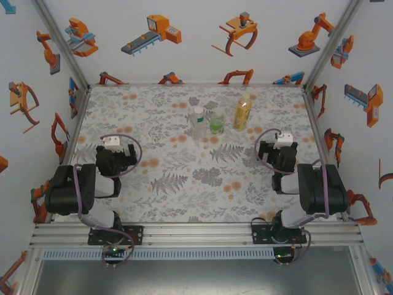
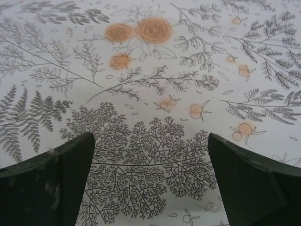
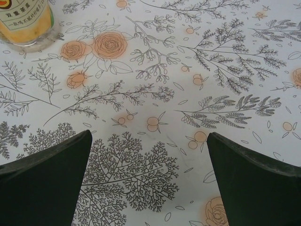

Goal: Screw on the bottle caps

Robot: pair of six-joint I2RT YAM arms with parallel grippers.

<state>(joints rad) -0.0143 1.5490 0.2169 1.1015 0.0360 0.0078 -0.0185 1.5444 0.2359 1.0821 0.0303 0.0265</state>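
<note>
Three bottles stand upright in a close row on the far middle of the flowered mat (image 1: 159,184). They are a clear bottle (image 1: 198,123) on the left, a green bottle (image 1: 217,121) in the middle and a taller amber bottle (image 1: 243,112) on the right. The clear and green ones stand just beside each other, and the amber one stands slightly apart. The clear bottle has a whitish top that looks like a cap (image 1: 198,110). The tops of the other two are too small to tell whether caps sit on them.

The left gripper (image 2: 150,141) hangs over the near left of the mat, well apart from the bottles. Its jaws are spread wide, with bare fern print between them and nothing held.

The right gripper (image 3: 148,139) hangs over the near right of the mat. It is also spread wide and holds nothing. In its wrist view, the base of the amber bottle, with its yellow label, sits at the top left, ahead of the left finger (image 3: 47,174) and clear of it.
</note>
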